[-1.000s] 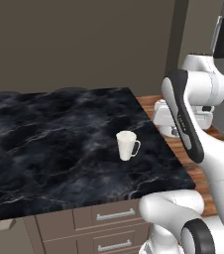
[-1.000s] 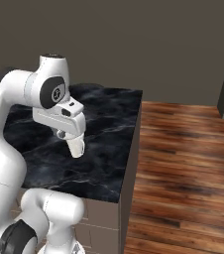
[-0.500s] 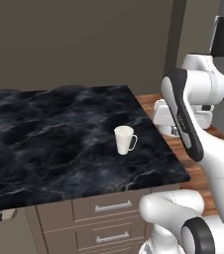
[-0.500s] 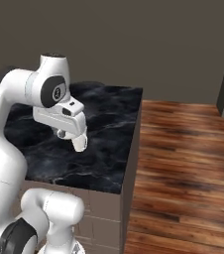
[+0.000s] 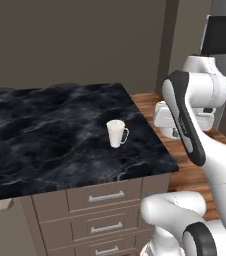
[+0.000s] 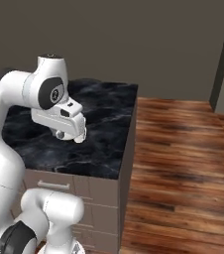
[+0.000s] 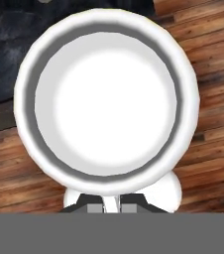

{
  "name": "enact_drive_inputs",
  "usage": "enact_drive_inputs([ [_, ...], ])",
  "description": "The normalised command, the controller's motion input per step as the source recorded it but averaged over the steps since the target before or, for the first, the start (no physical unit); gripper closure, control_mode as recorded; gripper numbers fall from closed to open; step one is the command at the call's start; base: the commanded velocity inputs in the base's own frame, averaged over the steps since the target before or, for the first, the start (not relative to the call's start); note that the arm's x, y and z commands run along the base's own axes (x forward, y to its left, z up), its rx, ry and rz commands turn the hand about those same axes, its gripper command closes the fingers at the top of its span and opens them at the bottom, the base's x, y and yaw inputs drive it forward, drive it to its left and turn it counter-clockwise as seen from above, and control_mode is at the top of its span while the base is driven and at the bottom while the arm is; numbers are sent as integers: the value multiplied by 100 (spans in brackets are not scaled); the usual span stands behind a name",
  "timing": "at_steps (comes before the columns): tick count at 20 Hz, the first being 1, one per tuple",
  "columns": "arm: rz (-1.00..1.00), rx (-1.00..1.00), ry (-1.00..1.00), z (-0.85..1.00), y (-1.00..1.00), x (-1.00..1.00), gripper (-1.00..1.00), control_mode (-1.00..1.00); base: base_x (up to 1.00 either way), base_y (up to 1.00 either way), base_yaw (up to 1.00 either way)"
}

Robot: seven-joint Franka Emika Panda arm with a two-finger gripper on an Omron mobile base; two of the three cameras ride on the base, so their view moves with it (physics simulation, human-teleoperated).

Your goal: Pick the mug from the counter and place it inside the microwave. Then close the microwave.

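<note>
The mug (image 7: pixel 109 99) is a round white cup that I look straight down into in the hand view, with wooden floor below it. My gripper (image 7: pixel 111 206) is shut on its handle. In the right base view the gripper (image 6: pixel 73 133) hangs under the white hand at the counter's (image 6: pixel 104 114) right end, with the mug (image 6: pixel 80 134) as a small white lump in it. A dark panel in a pale frame (image 5: pixel 224 35) stands at the top right of the left base view; I cannot tell whether it is the microwave.
A taller white mug with a loop handle (image 5: pixel 116 133) stands on the black marble counter (image 5: pixel 45 125) near its right front corner. Brown drawers with silver bar handles (image 5: pixel 105 197) sit below. Wooden floor (image 6: pixel 183 163) stretches to the right of the counter.
The whole scene has slid left and slightly up in the left base view, so the base has moved. The arm keeps its pose with the mug still gripped.
</note>
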Motion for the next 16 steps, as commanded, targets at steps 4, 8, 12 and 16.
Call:
enact_drive_inputs([
  [4, 0, 0, 0, 0, 0, 0, 100, 100, 0, -91, -30],
  [8, 0, 0, 0, 0, 0, 0, 100, 100, 4, -100, -30],
  [12, 0, 0, 0, 0, 0, 0, 100, 100, 32, -100, -24],
  [16, 0, 0, 0, 0, 0, 0, 100, 100, 86, -88, -13],
])
